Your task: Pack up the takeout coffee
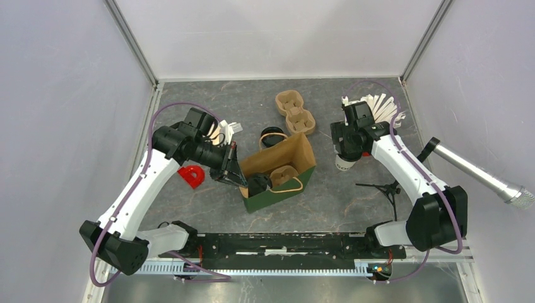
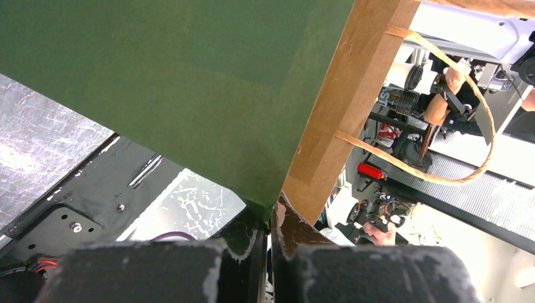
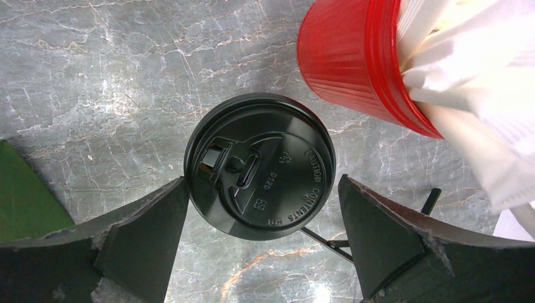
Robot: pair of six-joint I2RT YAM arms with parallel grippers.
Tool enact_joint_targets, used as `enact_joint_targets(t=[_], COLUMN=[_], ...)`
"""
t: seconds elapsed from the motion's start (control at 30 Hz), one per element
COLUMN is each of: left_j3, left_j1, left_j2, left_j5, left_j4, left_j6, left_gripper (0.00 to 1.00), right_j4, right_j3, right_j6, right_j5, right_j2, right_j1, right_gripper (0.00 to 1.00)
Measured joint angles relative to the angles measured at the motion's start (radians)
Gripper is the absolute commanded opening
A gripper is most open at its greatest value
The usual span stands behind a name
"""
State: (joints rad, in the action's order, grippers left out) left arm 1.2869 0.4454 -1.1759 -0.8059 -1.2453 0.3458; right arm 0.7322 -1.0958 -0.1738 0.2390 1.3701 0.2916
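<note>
The right claw (image 3: 263, 182) stands wide open and holds nothing. Its fingers (image 3: 145, 240) flank the coffee (image 3: 260, 165): the right one is plainly apart from the lid, while I cannot tell whether the left one brushes the lid's edge. Only the right wrist view shows this gap and the black lid's sip hole. From above, just a sliver of white cup shows under the claw, standing on the desk (image 1: 328, 208) to the right of the bag (image 1: 277, 173) and apart from it. Just beside the coffee, on its side away from the bag, is the red cup (image 3: 359, 63) holding straws (image 3: 467, 88); the top view shows only the straws and a sliver of the red cup.

The left claw (image 2: 270, 237) is clamped on the bag's rim at its left corner, with green paper on one side of the pinch and brown on the other. The left wrist view shows that pinch and the paper handle (image 2: 441, 126) close up. Only the top view shows the bag's open mouth with a tray (image 1: 284, 175) in it, and a second tray (image 1: 294, 112) behind the bag.
</note>
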Motion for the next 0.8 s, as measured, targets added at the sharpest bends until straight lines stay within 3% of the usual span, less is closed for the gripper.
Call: enact_joint_targets(t=[0.17,0.8], left_j3=[0.0,0.0], left_j1=[0.0,0.0], left_j2=[0.0,0.0], left_j5=[0.001,0.015], left_j4=[0.0,-0.002], left_j6=[0.0,0.0], left_gripper=[0.08,0.08], right_j4=[-0.022,-0.029], right_j3=[0.001,0.001], right_j6=[0.008,0.018], right_j5=[-0.018,-0.06], right_j2=[0.003,0.008], right_j1=[-0.013,-0.033], right_gripper=[0.89,0.92])
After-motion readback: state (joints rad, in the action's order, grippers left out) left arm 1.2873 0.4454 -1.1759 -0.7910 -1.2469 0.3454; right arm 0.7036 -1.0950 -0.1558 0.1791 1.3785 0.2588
